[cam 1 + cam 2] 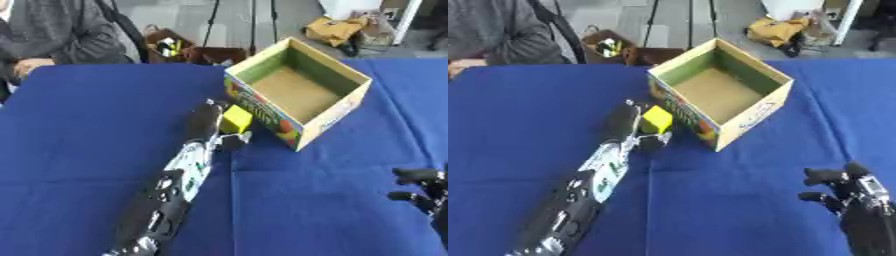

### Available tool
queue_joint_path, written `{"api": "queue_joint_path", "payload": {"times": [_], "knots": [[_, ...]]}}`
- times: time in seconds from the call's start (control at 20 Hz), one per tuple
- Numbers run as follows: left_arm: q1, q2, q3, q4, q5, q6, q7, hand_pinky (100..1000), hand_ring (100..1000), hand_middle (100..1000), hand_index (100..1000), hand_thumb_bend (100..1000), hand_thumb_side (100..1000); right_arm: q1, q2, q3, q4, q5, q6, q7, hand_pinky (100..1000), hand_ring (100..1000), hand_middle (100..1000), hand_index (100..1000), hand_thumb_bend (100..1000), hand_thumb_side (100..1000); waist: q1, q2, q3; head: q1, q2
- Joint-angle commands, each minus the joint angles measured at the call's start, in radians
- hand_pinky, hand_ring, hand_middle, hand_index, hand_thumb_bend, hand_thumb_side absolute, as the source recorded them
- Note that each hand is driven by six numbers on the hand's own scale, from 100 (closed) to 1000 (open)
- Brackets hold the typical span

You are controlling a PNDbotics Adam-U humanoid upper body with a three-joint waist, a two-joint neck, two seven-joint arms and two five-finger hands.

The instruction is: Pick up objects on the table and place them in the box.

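A small yellow block [236, 119] sits against my left hand [208, 122], right by the near-left wall of the open cardboard box [348, 107]. My left arm stretches up from the lower left, and the hand's fingers and thumb curl round the block. The box is tilted diamond-wise on the blue table and its brown floor shows nothing inside. My right hand [842, 187] hovers near the lower right corner with its fingers relaxed and nothing in them.
The blue cloth table [87, 130] spreads wide on the left and in front. A person in grey sits at the far left edge, a hand on the table's corner. Bags and tripod legs stand on the floor beyond the table.
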Motion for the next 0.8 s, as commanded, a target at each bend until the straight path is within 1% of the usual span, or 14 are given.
{"api": "queue_joint_path", "payload": {"times": [0.05,0.15,0.25,0.5,0.7,0.8], "knots": [[-0.011,0.003,0.007,-0.052,0.047,-0.006,0.033,444,455,251,505,100,318,-0.005,-0.008,-0.003,-0.008,0.000,-0.002,0.002,656,899,574,661,100,975,-0.003,-0.015,0.001,-0.004,0.001],[-0.008,0.008,0.002,-0.081,0.073,-0.011,0.040,437,451,245,497,100,355,-0.006,-0.008,-0.003,-0.008,0.000,-0.002,0.001,656,899,574,661,100,975,-0.003,-0.015,0.003,-0.006,0.000],[-0.002,0.015,-0.003,-0.123,0.101,-0.018,0.039,435,449,241,493,100,371,-0.006,-0.009,-0.004,-0.008,0.000,-0.002,0.001,656,899,574,661,100,975,-0.003,-0.015,0.005,-0.008,-0.002],[0.003,0.038,-0.012,-0.265,0.182,-0.028,0.028,435,444,234,485,100,409,-0.005,-0.009,-0.006,-0.007,0.001,-0.003,0.000,657,899,574,661,100,975,-0.003,-0.015,0.010,-0.015,-0.005],[-0.032,0.063,-0.019,-0.354,0.247,-0.026,0.018,440,442,236,485,100,414,-0.007,-0.010,-0.004,-0.007,0.001,-0.003,0.002,657,899,574,661,100,974,-0.005,-0.016,0.008,-0.011,-0.010],[-0.061,0.068,-0.024,-0.348,0.261,-0.023,0.009,441,442,237,486,100,403,-0.009,-0.011,-0.002,-0.008,-0.001,-0.003,0.005,657,899,574,661,100,973,-0.006,-0.016,0.003,-0.007,-0.013]]}}
